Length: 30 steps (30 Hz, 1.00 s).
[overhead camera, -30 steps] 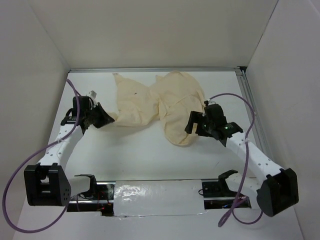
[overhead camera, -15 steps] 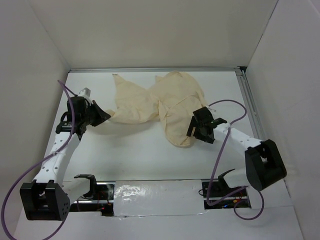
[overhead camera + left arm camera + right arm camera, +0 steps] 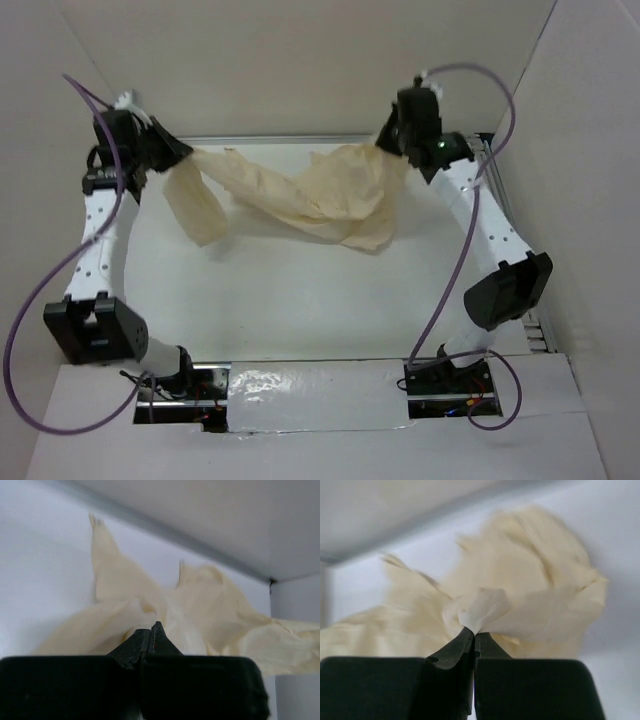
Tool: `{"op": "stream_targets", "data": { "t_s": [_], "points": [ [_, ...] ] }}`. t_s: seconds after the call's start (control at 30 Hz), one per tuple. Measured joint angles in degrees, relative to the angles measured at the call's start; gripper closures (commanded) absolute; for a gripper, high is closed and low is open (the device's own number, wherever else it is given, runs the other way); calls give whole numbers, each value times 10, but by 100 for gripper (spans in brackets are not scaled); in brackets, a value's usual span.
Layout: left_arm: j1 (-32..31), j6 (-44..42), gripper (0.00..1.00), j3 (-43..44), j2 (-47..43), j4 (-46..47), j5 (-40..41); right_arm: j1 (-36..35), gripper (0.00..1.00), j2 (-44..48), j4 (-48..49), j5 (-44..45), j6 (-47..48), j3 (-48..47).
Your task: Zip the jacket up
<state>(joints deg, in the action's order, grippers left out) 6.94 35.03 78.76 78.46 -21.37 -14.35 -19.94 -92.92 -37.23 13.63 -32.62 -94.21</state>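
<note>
The pale cream-yellow jacket (image 3: 300,195) hangs bunched in the air between both raised arms, sagging in the middle above the white table. My left gripper (image 3: 178,157) is shut on a fold of its left end, and cloth droops below it. My right gripper (image 3: 388,142) is shut on the jacket's right end. In the left wrist view the black fingertips (image 3: 154,630) press together with cloth (image 3: 210,610) spreading beyond them. In the right wrist view a pinched tuft of the jacket (image 3: 485,610) rises from my closed gripper (image 3: 474,632). The zipper is hidden in the folds.
White walls box in the table (image 3: 300,300) on the left, back and right. A metal rail (image 3: 300,139) runs along the back edge. Purple cables (image 3: 40,290) loop off both arms. The arm bases and a foil-covered strip (image 3: 315,390) lie at the near edge.
The right gripper has shut on the jacket. Both arms have risen and swung toward the back, lifting the jacket off the table and stretching it between them.
</note>
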Motion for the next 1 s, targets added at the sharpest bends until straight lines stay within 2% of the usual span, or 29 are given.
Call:
{"op": "stream_targets", "data": {
  "t_s": [0.1, 0.17, 0.27, 0.33, 0.43, 0.53, 0.6, 0.67, 0.73, 0.8, 0.87, 0.93, 0.97, 1.0],
  "points": [
    [42, -7, 100, 199, 102, -27, -9, -5, 100, -60, 1, -28, 41, -273],
    [66, -19, 100, 308, 143, -40, -14, -7, 100, -66, 11, -40, 64, -374],
    [94, -34, 100, 386, 144, -49, -26, -1, 100, -14, 42, -70, 83, -387],
    [102, -41, 100, 387, 115, -40, -43, 20, 100, 52, 58, -81, 83, -317],
    [99, -51, 100, 285, 20, -18, -86, 76, 100, 160, 104, -101, 76, -144],
    [86, -46, 100, 106, -108, -4, -135, 136, 100, 259, 143, -109, 55, 62],
    [60, -36, 98, 2, -170, -26, -158, 168, 100, 303, 143, -111, 36, 182],
    [24, -30, 84, -86, -202, -23, -173, 196, 100, 330, 139, -111, 17, 287],
    [-14, -19, 82, -188, -218, -6, -184, 221, 99, 351, 128, -113, 1, 375],
    [-34, -15, 79, -249, -204, -23, -198, 239, 97, 366, 95, -106, -12, 421],
    [-48, -14, 64, -278, -188, -47, -208, 253, 95, 377, 68, -94, -24, 428],
    [-66, -2, 59, -285, -195, -58, -213, 264, 93, 390, 67, -82, -32, 428],
    [-78, 2, 43, -285, -204, -55, -216, 268, 93, 395, 67, -78, -36, 428],
    [-90, 2, 23, -282, -215, -54, -217, 270, 90, 397, 68, -76, -38, 428]
  ]
}}
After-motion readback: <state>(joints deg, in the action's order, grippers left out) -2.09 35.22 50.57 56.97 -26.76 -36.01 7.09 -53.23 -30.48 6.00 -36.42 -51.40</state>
